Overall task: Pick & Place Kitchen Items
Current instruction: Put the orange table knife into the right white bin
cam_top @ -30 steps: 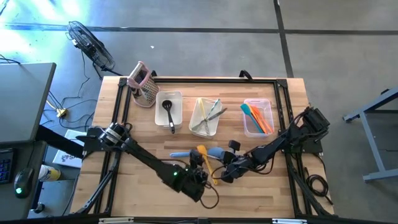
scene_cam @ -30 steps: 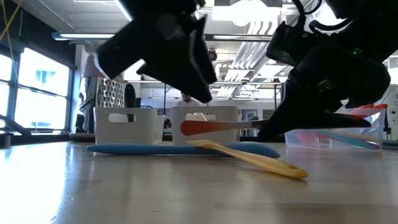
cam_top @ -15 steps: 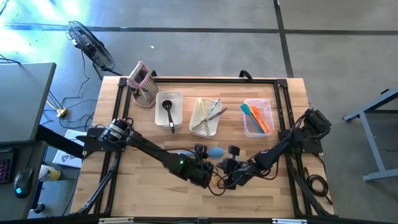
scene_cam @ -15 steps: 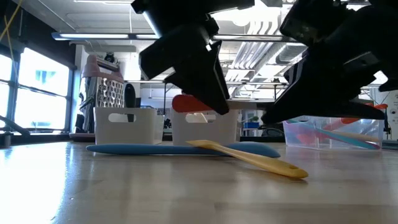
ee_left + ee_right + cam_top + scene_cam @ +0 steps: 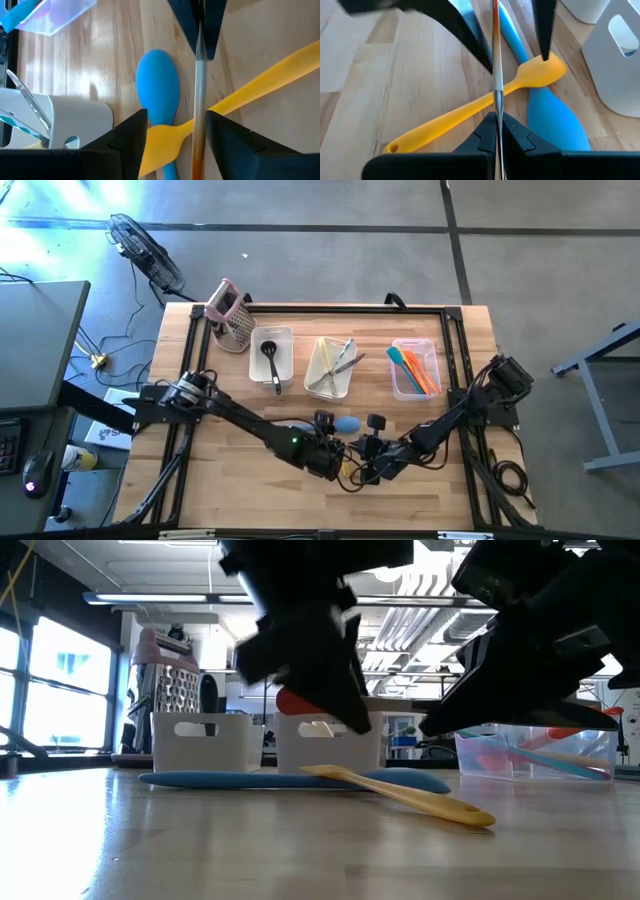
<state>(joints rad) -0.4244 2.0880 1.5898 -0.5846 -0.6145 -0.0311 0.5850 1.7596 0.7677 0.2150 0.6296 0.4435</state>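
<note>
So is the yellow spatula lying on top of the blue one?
Yes, in the right wrist view the yellow spatula lies flat on the table, its head crossing over the blue spatula.

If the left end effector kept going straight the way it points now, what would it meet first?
Most likely the right end effector, shut on the thin utensil handle that runs between the left end effector's open fingers. The yellow spatula and blue spatula look lower, on the table; depth is unclear.

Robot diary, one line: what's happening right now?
right tool: shut on spatula, lifted | left tool: open around its handle | yellow spoon, blue spoon: on table
</note>
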